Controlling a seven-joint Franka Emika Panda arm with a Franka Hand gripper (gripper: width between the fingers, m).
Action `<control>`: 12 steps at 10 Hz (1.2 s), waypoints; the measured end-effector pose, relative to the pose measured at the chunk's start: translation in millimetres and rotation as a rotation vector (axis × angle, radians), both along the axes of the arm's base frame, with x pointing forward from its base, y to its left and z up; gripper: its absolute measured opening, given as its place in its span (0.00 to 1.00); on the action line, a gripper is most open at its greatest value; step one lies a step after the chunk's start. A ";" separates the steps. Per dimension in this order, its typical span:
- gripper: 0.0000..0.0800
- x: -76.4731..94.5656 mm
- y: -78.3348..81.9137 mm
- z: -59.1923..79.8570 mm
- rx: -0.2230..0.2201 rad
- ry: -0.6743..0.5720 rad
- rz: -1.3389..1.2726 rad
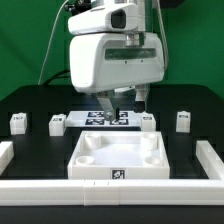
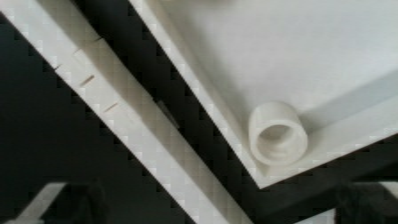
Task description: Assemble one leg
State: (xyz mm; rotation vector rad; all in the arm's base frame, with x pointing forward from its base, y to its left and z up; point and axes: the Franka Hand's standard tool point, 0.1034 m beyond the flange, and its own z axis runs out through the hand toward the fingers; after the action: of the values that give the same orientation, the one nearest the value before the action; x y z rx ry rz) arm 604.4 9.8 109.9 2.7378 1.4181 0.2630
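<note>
Several small white legs with marker tags stand in a row on the black table: one at the exterior view's far left [image 1: 17, 122], one beside it [image 1: 56, 124], one right of centre [image 1: 147, 122] and one at the far right [image 1: 182, 120]. The large white tray-like piece [image 1: 88, 160] lies in front of them. My gripper [image 1: 122, 100] hangs open and empty above the tray's back edge, between the inner two legs and touching neither. The wrist view shows a corner of the tray [image 2: 267, 50] with a round socket [image 2: 276, 135]. My gripper's [image 2: 214, 205] dark fingertips [image 2: 63, 205] stand wide apart. No leg shows there.
The marker board [image 1: 108, 118] lies behind the tray, under my gripper. White rails border the table at the exterior view's left [image 1: 5, 152], right [image 1: 212, 158] and front [image 1: 110, 190]. A long white strip [image 2: 107, 100] runs beside the tray in the wrist view.
</note>
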 end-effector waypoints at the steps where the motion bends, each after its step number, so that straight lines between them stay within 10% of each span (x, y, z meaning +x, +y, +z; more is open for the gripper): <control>1: 0.81 -0.5 -1.5 -1.1 -0.001 -0.011 0.015; 12: 0.81 -7.7 -1.3 -10.9 -0.063 0.031 0.307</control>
State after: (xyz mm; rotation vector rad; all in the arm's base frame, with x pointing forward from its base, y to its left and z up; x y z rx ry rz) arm 596.7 8.5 99.0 2.4773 1.8198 0.1834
